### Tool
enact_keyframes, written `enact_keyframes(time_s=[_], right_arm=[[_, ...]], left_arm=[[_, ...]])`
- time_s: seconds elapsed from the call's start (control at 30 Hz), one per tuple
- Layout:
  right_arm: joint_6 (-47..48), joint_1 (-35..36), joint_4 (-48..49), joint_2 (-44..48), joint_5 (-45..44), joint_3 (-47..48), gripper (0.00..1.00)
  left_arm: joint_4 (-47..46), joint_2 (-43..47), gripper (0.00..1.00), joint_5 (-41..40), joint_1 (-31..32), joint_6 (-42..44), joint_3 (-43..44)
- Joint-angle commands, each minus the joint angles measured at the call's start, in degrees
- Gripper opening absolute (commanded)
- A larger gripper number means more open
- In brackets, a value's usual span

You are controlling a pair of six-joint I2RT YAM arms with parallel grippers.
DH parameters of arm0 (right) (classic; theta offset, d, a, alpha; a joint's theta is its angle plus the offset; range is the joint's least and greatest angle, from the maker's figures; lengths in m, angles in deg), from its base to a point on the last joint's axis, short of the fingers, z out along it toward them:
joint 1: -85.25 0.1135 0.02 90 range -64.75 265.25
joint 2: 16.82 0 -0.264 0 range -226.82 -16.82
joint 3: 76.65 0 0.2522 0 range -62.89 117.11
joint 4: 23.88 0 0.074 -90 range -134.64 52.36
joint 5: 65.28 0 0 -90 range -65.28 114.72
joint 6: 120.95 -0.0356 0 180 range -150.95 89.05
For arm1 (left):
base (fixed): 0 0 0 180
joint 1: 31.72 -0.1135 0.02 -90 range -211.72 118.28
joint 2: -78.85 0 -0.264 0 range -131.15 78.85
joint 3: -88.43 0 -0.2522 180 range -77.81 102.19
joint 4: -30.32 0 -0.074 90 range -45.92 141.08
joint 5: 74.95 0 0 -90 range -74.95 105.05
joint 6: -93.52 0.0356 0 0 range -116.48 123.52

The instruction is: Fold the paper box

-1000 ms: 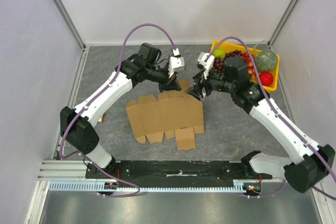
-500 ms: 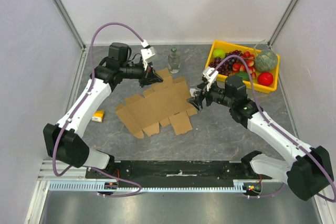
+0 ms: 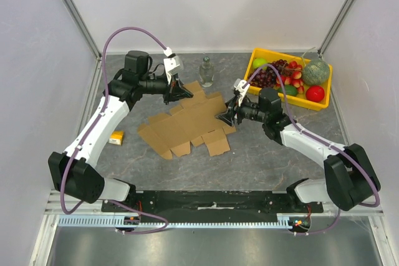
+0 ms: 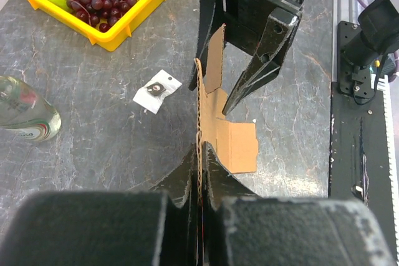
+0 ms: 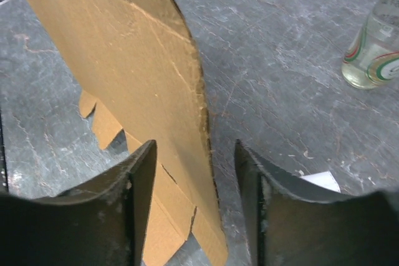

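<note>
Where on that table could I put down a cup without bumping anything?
Bare table lies between the cardboard sheet and the near rail, and in a gap between the glass bottle and the yellow fruit tray. The middle is crowded: the left tool is shut on the sheet's far edge, and the right tool stands open around its right edge.

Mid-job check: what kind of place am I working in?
Probably a lab test cell: plain white panel walls, aluminium posts, a grey tabletop with a yellow fruit tray.
</note>
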Motion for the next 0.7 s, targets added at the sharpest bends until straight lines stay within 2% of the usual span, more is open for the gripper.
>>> enact_keyframes(time_s=[0.0, 0.13, 0.23, 0.33, 0.47, 0.57, 0.67], right_arm=[[-0.46, -0.35, 3.94, 0.2, 4.35, 2.54, 0.54], [-1.61, -0.35, 4.3, 1.69, 3.74, 1.3, 0.31], [-2.4, -0.35, 2.98, 2.31, 2.86, 2.26, 0.21], [-2.23, -0.36, -3.41, 1.52, 0.77, 6.03, 0.16], [-0.04, -0.35, -18.34, -0.94, -5.38, 14.73, 0.08], [1.99, -0.27, -29.07, -2.87, -9.78, 20.89, 0.01], [4.63, -0.27, -35.94, -5.07, -11.9, 25.55, 0.0]], left_arm=[[-3.01, 0.23, 0.02, 1.48, -0.75, -1.77, -0.59], [-6.87, 0.49, 0.02, -3.35, -1.27, -5.46, -2.08], [-10.3, 0.32, 0.02, -6.78, -1.71, -9.06, -3.84], [-12.68, -0.47, 0.04, -11.43, -1.71, -12.75, -4.64], [-15.32, -2.05, 0.08, -16.98, -1.8, -16.8, -6.13], [-16.99, -3.28, 0.08, -18.83, -1.63, -19.87, -7.53], [-19.27, -3.81, 0.09, -19.71, -1.45, -23.13, -9.99]])
